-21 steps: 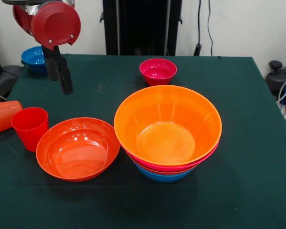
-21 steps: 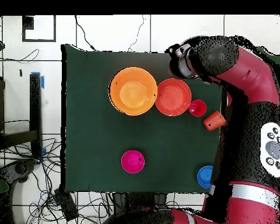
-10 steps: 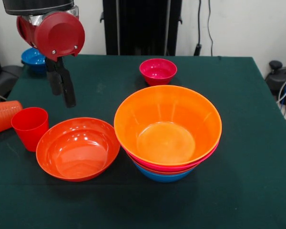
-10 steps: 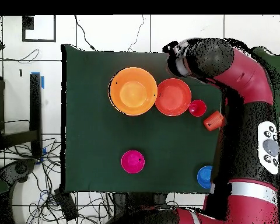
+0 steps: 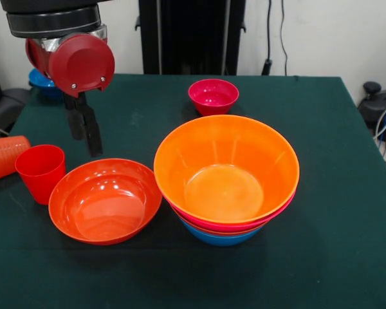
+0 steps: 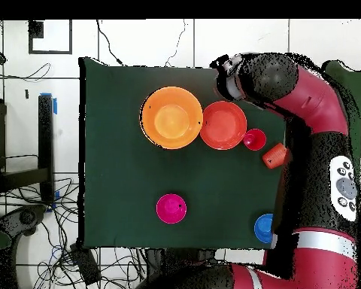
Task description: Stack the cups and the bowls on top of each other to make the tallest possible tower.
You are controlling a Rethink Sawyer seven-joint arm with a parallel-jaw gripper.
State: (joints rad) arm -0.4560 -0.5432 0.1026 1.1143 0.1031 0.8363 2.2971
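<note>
Fingers hang spread open and empty high over the near side of the loose red-orange bowl, so dropping straight could jab its rim and skid it into the tower.

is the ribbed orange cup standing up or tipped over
Tipped over. The ribbed orange cup lies on its side at the table's edge, beside the upright red cup.
</note>
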